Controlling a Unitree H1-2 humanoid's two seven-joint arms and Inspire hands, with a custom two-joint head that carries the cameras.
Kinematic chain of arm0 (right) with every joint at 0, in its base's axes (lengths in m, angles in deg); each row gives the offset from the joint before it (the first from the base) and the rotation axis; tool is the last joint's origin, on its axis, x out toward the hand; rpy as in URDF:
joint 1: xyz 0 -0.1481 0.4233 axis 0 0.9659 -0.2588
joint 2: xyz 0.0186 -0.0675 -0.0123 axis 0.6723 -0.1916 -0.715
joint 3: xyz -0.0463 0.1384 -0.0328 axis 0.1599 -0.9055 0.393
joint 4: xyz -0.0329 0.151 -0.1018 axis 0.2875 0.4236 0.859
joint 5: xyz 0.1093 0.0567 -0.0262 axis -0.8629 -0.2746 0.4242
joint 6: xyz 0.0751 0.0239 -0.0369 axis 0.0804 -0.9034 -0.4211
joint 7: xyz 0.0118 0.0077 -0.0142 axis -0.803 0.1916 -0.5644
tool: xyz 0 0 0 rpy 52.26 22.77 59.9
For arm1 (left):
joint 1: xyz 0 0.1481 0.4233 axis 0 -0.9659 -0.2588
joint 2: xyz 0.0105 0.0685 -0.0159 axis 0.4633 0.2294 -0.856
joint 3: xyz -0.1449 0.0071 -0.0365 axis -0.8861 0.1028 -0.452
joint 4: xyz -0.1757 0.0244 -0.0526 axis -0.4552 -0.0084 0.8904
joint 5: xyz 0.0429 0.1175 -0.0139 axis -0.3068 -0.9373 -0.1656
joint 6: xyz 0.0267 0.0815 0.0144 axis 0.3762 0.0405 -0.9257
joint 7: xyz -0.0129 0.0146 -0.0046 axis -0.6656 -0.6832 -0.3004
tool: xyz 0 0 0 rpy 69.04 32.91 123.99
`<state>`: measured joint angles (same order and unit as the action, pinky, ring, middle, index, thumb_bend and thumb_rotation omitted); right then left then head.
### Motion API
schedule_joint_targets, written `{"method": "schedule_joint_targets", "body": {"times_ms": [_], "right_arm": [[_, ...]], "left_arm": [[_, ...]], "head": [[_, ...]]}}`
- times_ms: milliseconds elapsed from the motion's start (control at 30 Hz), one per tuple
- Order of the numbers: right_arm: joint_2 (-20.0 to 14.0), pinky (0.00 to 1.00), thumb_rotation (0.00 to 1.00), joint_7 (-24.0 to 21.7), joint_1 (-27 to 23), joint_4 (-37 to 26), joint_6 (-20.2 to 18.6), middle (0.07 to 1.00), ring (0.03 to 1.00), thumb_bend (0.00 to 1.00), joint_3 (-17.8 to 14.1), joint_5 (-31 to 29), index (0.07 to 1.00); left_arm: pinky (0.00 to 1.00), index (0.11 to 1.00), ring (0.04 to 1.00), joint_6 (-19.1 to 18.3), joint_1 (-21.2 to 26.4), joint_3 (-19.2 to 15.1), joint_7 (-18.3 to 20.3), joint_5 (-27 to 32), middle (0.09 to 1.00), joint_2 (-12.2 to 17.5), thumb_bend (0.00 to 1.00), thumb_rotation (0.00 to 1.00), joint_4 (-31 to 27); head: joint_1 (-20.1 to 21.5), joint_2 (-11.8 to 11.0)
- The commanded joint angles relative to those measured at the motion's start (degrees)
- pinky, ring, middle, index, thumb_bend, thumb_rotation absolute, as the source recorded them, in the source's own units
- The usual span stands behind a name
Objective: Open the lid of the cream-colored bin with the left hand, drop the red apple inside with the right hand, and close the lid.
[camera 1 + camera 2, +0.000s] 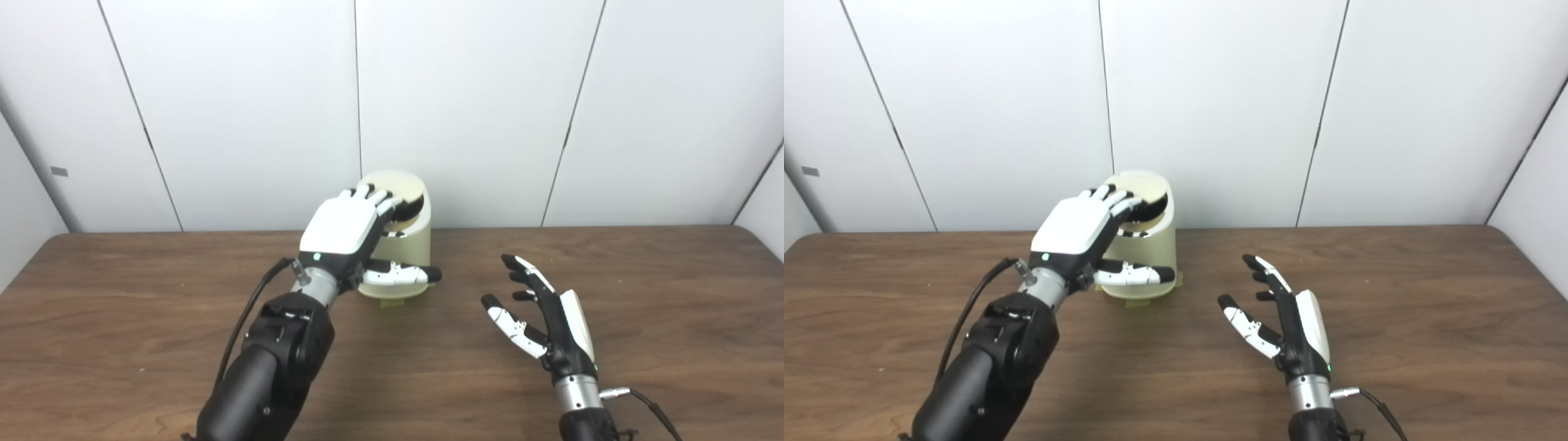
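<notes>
The cream bin (pixel 404 257) was set at the desk's (pixel 643 318) far edge, its lid (pixel 395 184) tilted up, partly hidden by the left hand (pixel 346 229), whose fingers (pixel 367 195) were laid flat on it. The right hand (pixel 1283 324) was held open and empty. The apple couldn't be spotted anywhere; the bin's inside was hard to make out.

No readable text anywhere.
No letters, numbers, brand marks or signs can be made out on the bin (pixel 407 257), either hand, the table (pixel 643 343) or the wall panels (pixel 245 110); small grey tag on the left wall (pixel 59 171) too small and blurred to read.
</notes>
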<state>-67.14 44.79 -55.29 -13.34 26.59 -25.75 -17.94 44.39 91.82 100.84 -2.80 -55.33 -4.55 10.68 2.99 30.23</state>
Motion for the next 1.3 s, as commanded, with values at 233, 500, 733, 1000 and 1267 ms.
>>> {"method": "schedule_joint_targets", "body": {"times_ms": [233,500,733,1000,1267], "right_arm": [[0.25,0.68,0.6,-0.11,-0.8,-1.86,-0.35,0.842,0.812,0.32,-0.23,-0.24,0.826],[0.36,0.67,0.61,-0.44,-0.75,-2.41,-1.47,0.844,0.813,0.33,-0.29,-0.47,0.828],[0.13,0.66,0.61,-0.58,-0.74,-2.5,-1.46,0.84,0.804,0.33,-0.16,-0.8,0.828],[0.1,0.66,0.6,-0.02,-1.05,-1.71,-0.94,0.841,0.801,0.33,0.04,-0.2,0.827],[0.37,0.7,0.59,-0.03,-1.28,-1.48,-1.28,0.851,0.824,0.32,0.1,-0.04,0.83]], "left_arm": [[1.0,0.917,1.0,0.58,-0.51,0.22,-2.67,-0.19,0.938,-0.51,0.91,0.83,2.12],[1.0,0.924,1.0,0.17,-2.2,1.22,-3.23,-0.57,0.945,-0.61,0.9,0.84,3.06],[1.0,0.932,1.0,0.35,-2.29,1.16,-3.65,-0.26,0.948,-0.64,0.9,0.84,2.68],[1.0,0.932,0.993,9.53,-4.62,-2.4,-22.19,4.83,0.926,-3.9,0.74,0.88,1.95],[1.0,1.0,1.0,16.86,-5.65,-3.57,-31.97,7.44,1.0,-5.88,0.59,0.91,2.67]], "head": [[0.07,0.28],[0.19,0.39],[0.1,0.49],[-0.04,0.25],[-0.05,-0.15]]}}
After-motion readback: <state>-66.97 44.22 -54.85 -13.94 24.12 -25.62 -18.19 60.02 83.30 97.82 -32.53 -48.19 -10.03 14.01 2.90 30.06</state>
